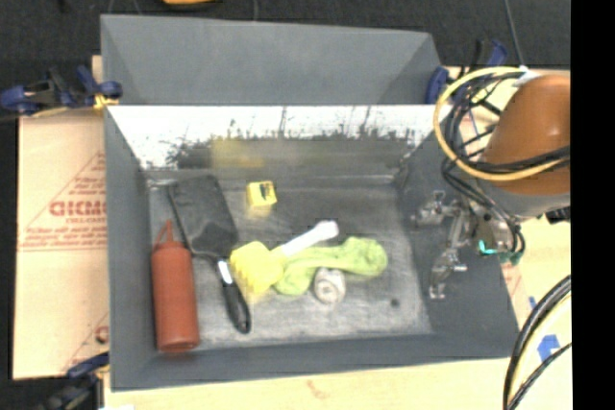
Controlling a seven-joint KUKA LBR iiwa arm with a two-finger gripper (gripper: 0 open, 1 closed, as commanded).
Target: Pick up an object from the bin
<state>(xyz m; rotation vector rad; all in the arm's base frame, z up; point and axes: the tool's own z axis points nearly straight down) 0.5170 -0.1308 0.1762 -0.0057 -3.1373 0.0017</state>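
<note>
My gripper [435,247] hangs over the right side of the bin, above the sloping right wall, open with nothing between its fingers. Closest to it lies a crumpled lime-green cloth [344,258] near the middle of the floor, a good gap to its left. A small whitish ball [329,286] rests against the cloth's front edge. A yellow brush [254,270] with a white handle [309,237] lies partly on the cloth's left end.
A black spatula [208,224] runs front to back left of centre, and a red squeeze bottle [176,289] lies along the left wall. A small yellow block [260,195] sits near the back. Bare floor stretches between the cloth and the gripper.
</note>
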